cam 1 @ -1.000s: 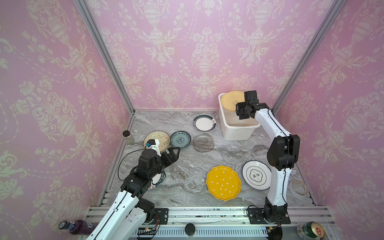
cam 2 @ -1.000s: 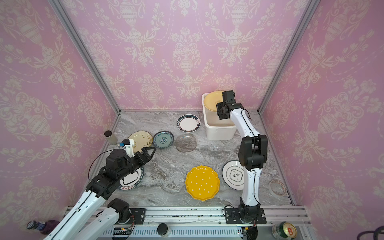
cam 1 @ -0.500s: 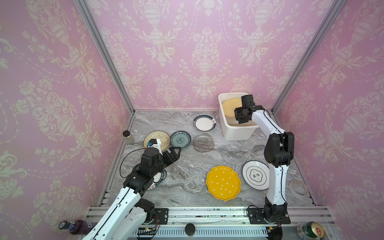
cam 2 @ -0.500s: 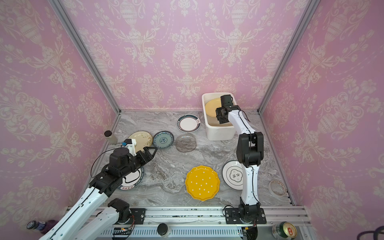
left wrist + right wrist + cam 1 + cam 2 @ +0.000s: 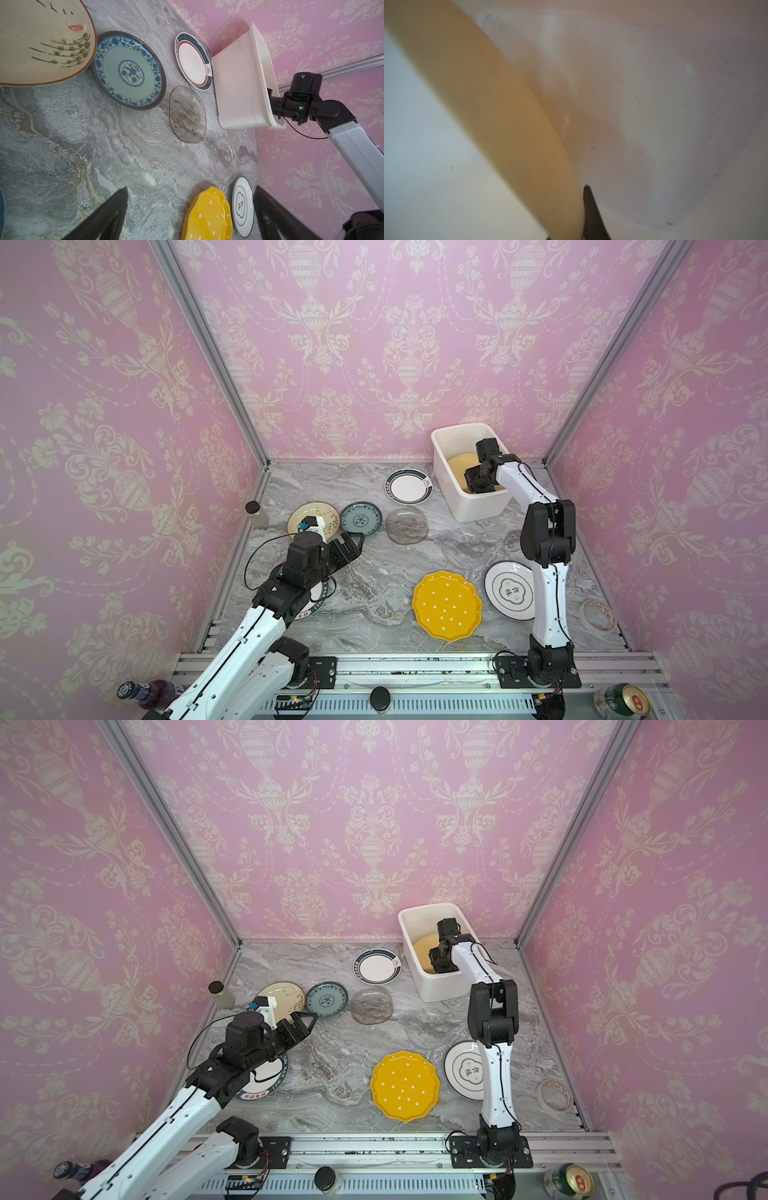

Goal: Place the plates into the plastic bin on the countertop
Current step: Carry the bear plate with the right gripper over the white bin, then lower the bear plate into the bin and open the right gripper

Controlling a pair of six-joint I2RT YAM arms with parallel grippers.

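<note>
Step in hand, my read: get the pale yellow plate [image 5: 459, 466] down into the bin [image 5: 482, 506] and release it; release not yet done. To do it well, front to back: the right arm [image 5: 548, 597] has its upright link just beside the white plate with characters [image 5: 509, 591], so no sideways swing there. The forearm crosses the bin's near corner rim, so don't lean on it; a light tub could skid on the countertop [image 5: 374, 572]. Inside, lower until the floor bears the plate's low edge, flatten it so later plates stack, only then part the jaws and lift straight up clear of the rim. Can't tell if the plate touches the floor yet; it sits tilted, inside the walls. Poses, near first: left arm [image 5: 257, 626] reaches forward low over the lettered-rim plate [image 5: 270, 1088]. The left gripper [image 5: 351, 546] is spread wide and empty, hovering above the countertop just short of the teal plate [image 5: 360, 519], with the cream plate [image 5: 330, 512] beside it. Fine parking spot, I'd judge. Yellow dotted plate [image 5: 447, 605] near the front, smoky glass plate [image 5: 407, 524] and green-rimmed plate [image 5: 408, 487] farther back, all flat on the countertop, not binned. Far: right arm elbow high, forearm stretched to the back corner, wrist bent down into the bin. The right gripper [image 5: 478, 484] pinches the pale yellow plate's rim, seen edge-on in the wrist view.
</note>
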